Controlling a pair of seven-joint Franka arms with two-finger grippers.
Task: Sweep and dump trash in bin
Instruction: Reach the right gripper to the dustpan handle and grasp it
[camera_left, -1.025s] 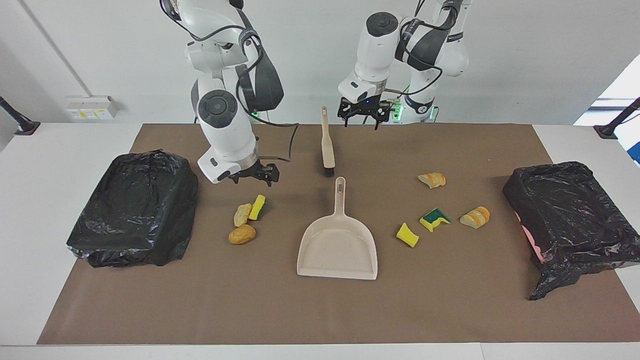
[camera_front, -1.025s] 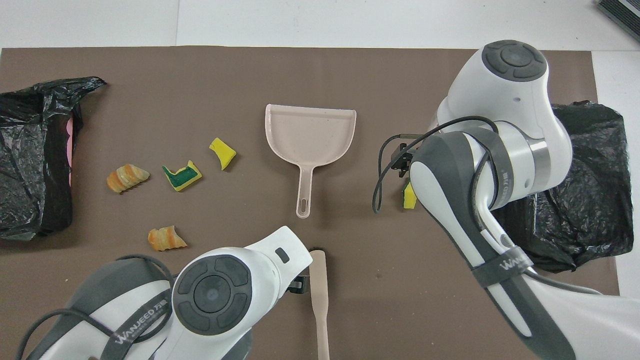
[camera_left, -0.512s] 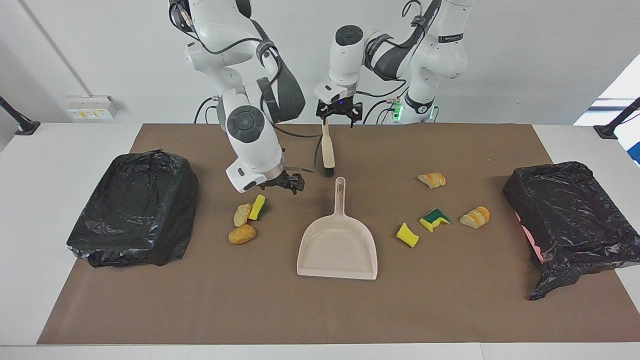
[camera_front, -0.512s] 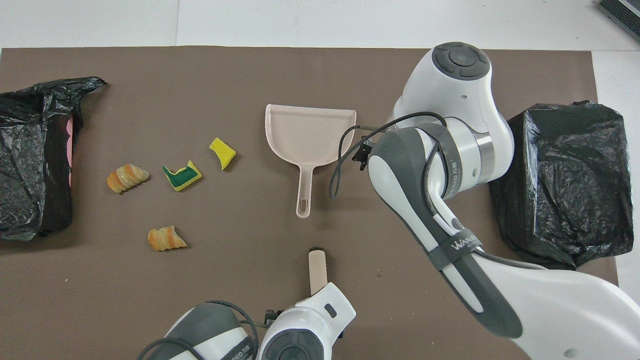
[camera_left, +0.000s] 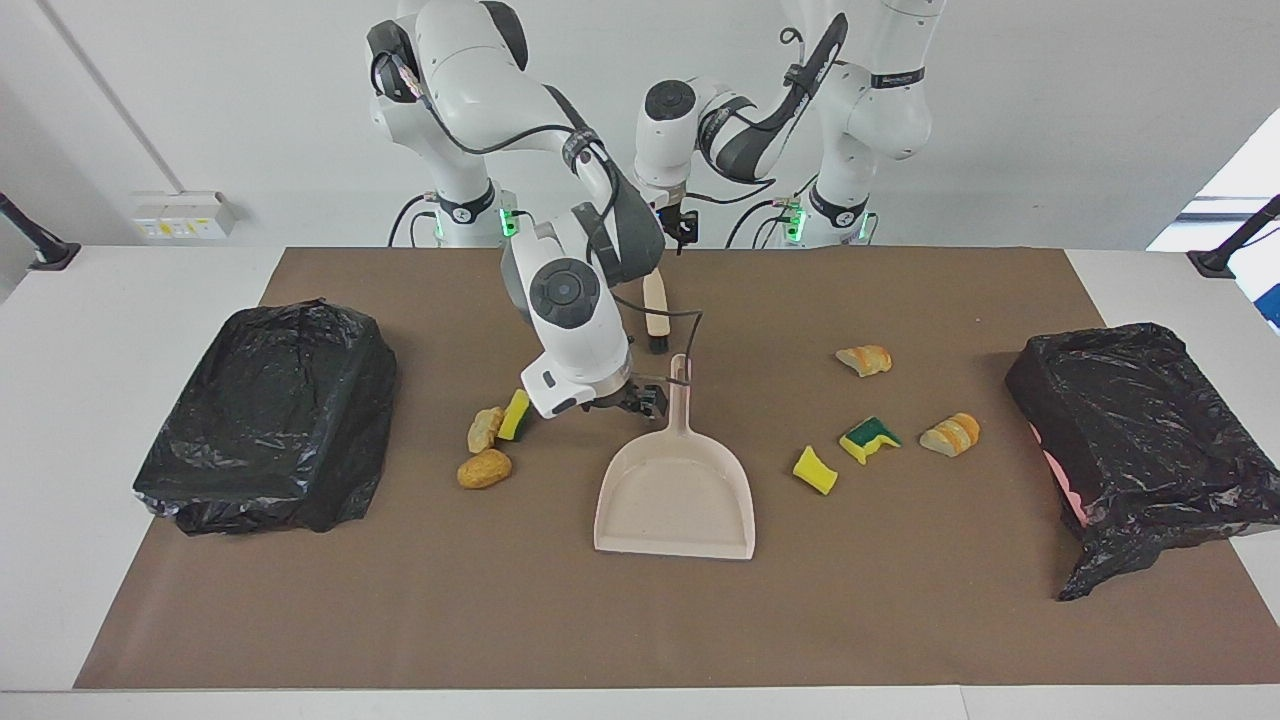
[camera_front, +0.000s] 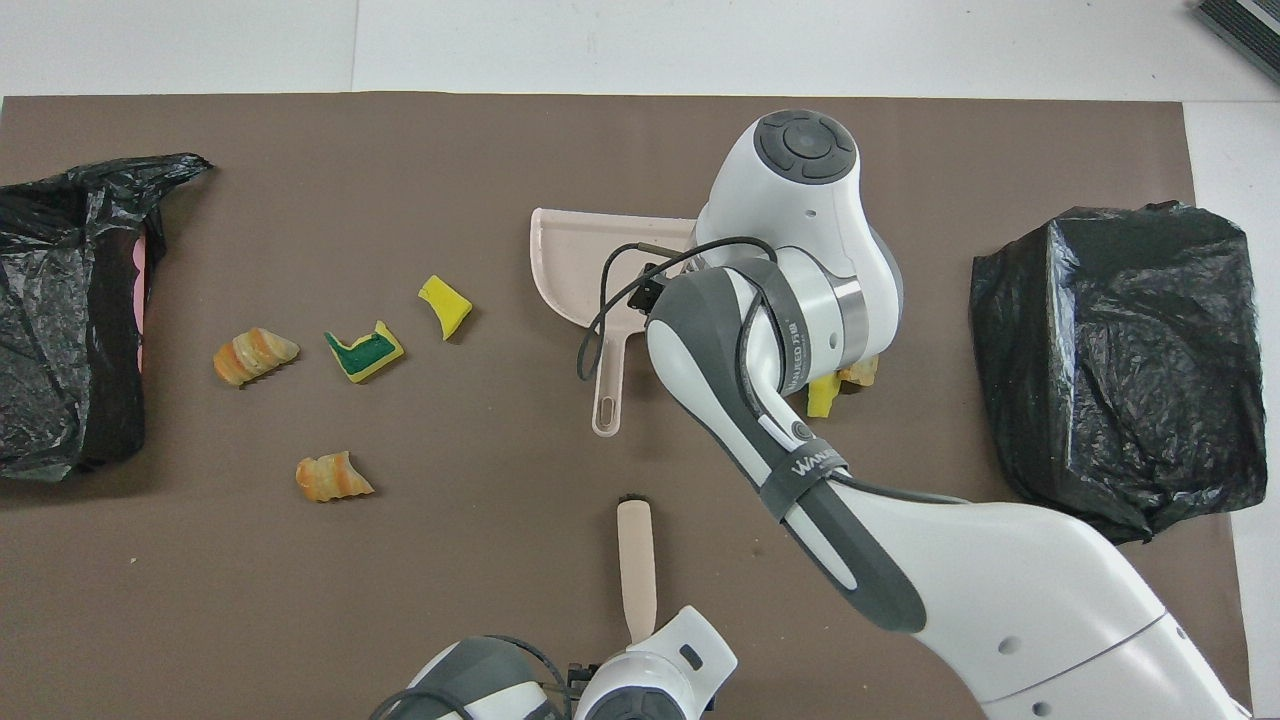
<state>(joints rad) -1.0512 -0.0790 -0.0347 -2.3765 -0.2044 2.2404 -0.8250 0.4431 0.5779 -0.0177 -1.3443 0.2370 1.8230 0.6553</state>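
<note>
The trash (camera_left: 838, 420) lies in two groups on the brown mat (camera_left: 400, 620). Four pieces, a yellow chunk (camera_left: 815, 470), a green-backed sponge (camera_left: 868, 438) and two bread-like slices (camera_left: 950, 434), sit toward the left arm's end. Three more (camera_left: 490, 445) sit toward the right arm's end. The beige dustpan (camera_left: 675, 495) rests between the groups, and the hand brush (camera_left: 655, 315) lies nearer the robots than its handle. The right claw (camera_left: 640, 400), fingers apart, is well above the mat, near the dustpan handle. The left claw (camera_left: 683, 228), fingers apart, is over the brush handle's end. A black-bagged bin (camera_left: 265, 415) stands at each end of the worktop (camera_left: 100, 320).
</note>
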